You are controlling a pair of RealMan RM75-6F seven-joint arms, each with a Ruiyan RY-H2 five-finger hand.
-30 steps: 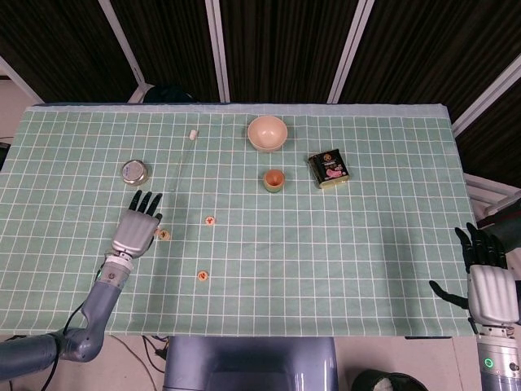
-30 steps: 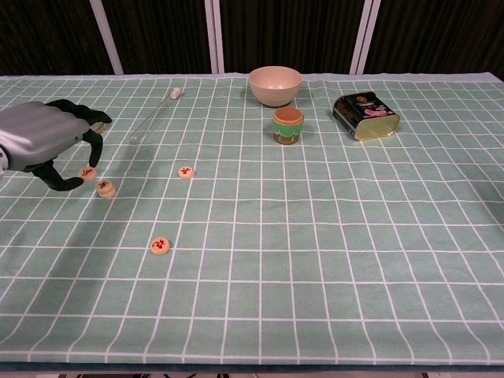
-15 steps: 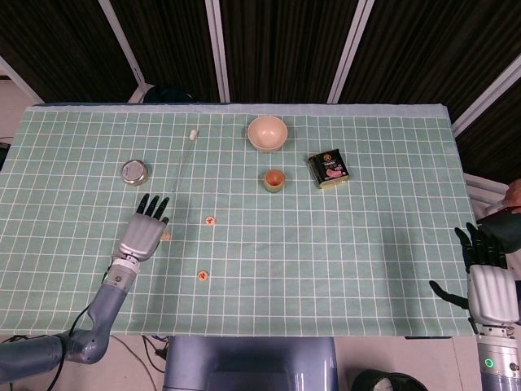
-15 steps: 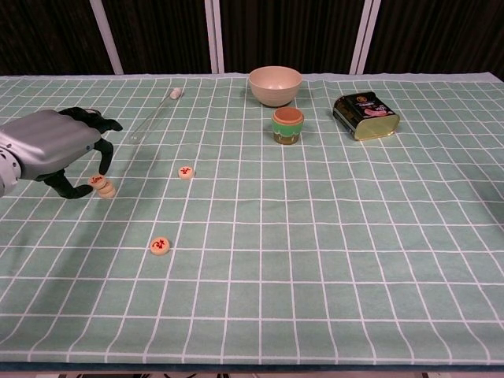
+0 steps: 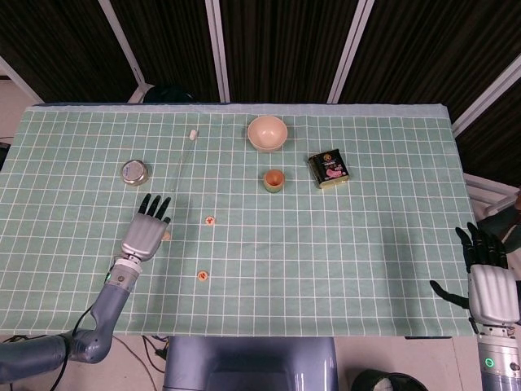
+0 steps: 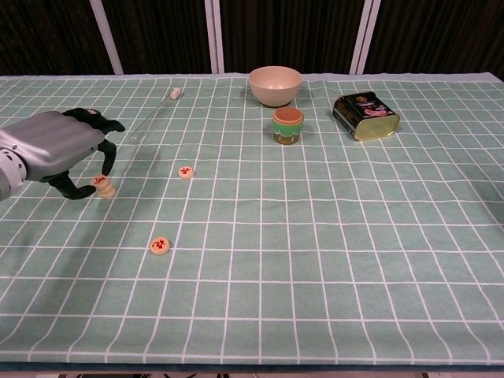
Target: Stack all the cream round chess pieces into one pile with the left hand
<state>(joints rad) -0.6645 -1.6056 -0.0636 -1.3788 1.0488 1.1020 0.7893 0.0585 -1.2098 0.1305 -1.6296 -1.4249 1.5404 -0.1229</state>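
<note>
Pieces are only partly gathered: a short pile [image 6: 104, 187] sits on the cloth [image 6: 331, 236] under your left hand [image 6: 59, 150], whose fingers [image 6: 107, 157] curl round the top disc. I cannot tell whether they grip it or have let go. Two single pieces are left, one [image 6: 186, 172] just right of the pile, one [image 6: 160, 246] nearer you. Your right hand [image 5: 488, 281] idles with fingers apart.

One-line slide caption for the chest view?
Left hand at a small stack of cream chess pieces; two single pieces lie apart on the green grid cloth.
</note>
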